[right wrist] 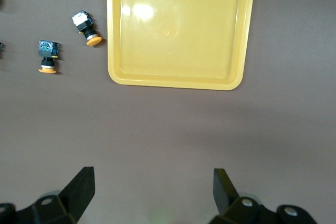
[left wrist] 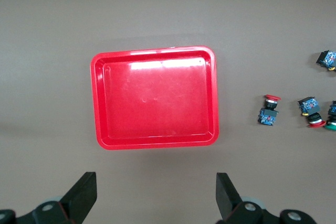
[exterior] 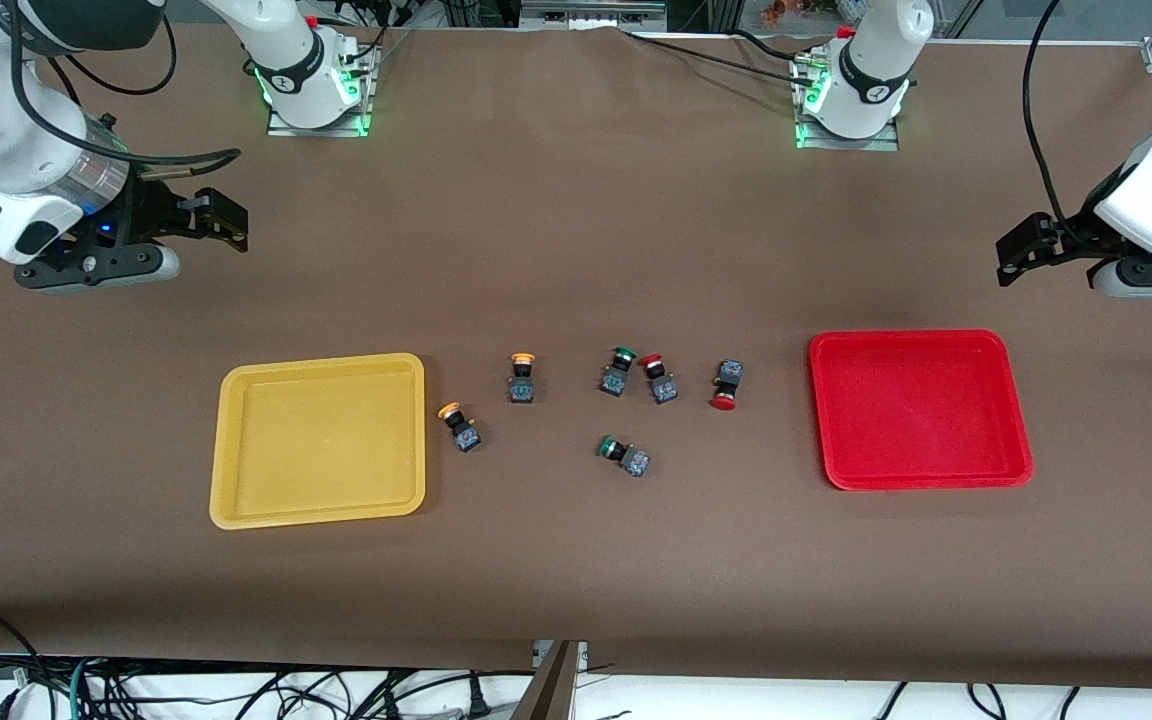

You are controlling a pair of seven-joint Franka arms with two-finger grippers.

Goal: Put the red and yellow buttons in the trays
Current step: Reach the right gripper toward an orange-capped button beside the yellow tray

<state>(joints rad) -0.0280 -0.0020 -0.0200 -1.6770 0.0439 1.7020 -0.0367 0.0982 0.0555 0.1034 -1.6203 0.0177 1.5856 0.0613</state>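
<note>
While 2 green buttons [exterior: 619, 371] crowd the red buttons [exterior: 659, 378], trays [exterior: 318, 439] sit bare

Six buttons [exterior: 616, 400] on my brown table [exterior: 576, 560] between yellow tray [exterior: 226, 480] and red tray [exterior: 1016, 440].

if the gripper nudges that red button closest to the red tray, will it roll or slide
The red button lies on its side beside the red tray, so its round cap would probably make it pivot or roll in a curve. Its blocky body should stop a long roll. It looks small and light, so a nudge likely shifts it easily.
</note>
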